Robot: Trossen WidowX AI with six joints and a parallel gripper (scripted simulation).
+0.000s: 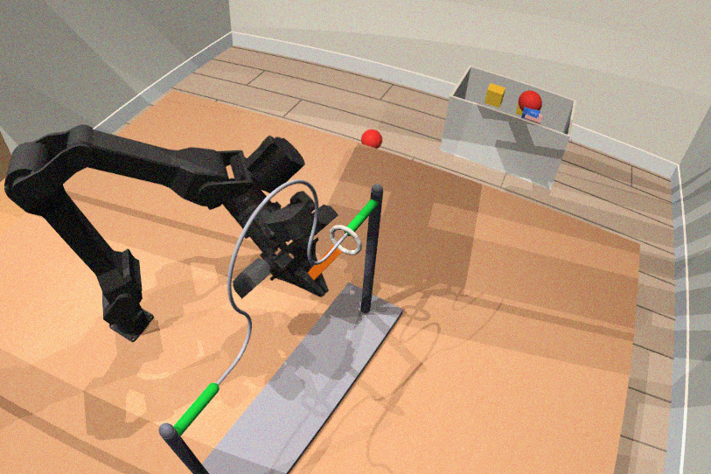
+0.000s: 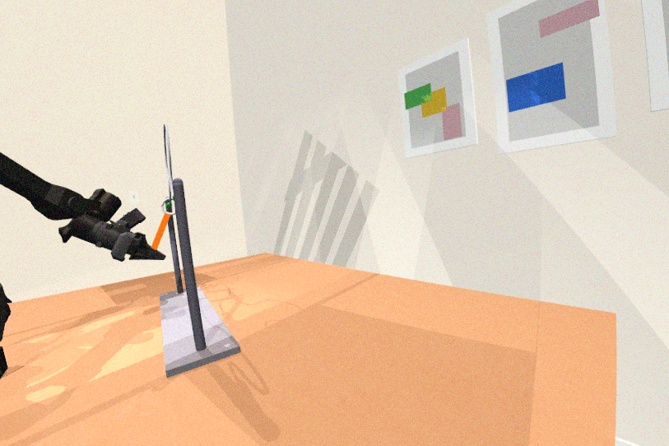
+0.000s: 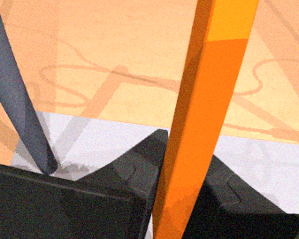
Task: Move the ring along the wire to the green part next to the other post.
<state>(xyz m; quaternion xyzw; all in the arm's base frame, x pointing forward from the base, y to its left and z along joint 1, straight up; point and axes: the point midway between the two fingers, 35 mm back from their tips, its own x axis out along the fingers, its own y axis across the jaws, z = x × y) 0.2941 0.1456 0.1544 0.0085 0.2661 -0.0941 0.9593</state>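
Note:
The pale ring (image 1: 359, 246) (image 2: 162, 206) is around the wire at the inner end of the far green part (image 1: 362, 215), near the far post (image 1: 372, 257) (image 3: 10, 88). The thin grey wire (image 1: 231, 279) shows inside the ring's outline; contact cannot be told. The orange handle (image 1: 324, 264) (image 2: 160, 231) (image 3: 207, 106) slants down from the ring. My gripper (image 1: 316, 280) (image 2: 155, 253) (image 3: 171, 141) is shut on the handle's lower end, below the wire. The other green part (image 1: 197, 408) is at the near post (image 1: 185, 453) (image 2: 188, 262), without a ring.
The grey wire rises in a tall loop in front of my wrist in the top view and bends again near the near green part. A grey base board (image 1: 333, 358) (image 2: 179, 326) carries both posts. A red ball (image 1: 372, 138) and a grey box (image 1: 501, 134) stand beyond the table.

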